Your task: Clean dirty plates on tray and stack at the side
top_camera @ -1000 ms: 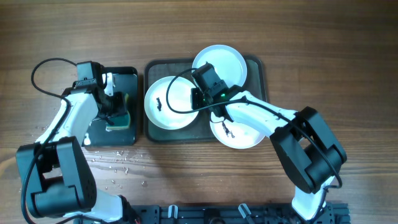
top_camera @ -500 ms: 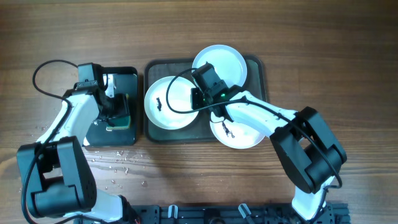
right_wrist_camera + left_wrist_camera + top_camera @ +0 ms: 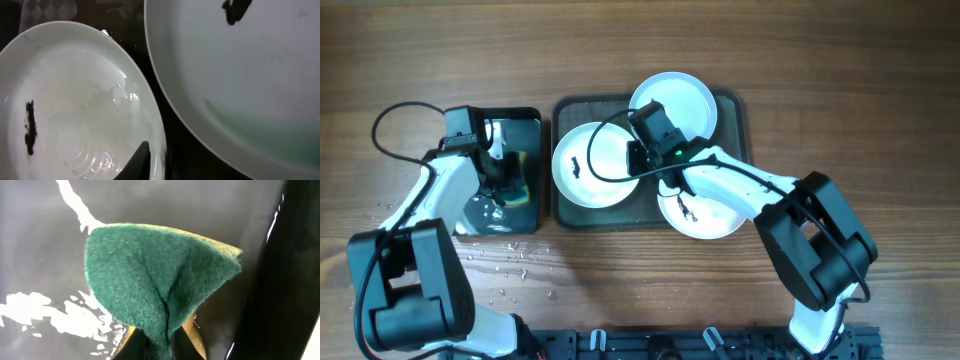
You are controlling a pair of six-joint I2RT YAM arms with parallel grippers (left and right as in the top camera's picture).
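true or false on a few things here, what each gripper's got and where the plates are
1. The left gripper is pinching a green sponge. True.
2. All three plates are stacked beside the tray. False: the plates lie unstacked on the tray, one overhanging its edge.
3. The right gripper is slightly open around the rim of the streaked white plate. True.
4. The sponge is wiping the pale aqua plate. False: it is at the small black tray, away from every plate.
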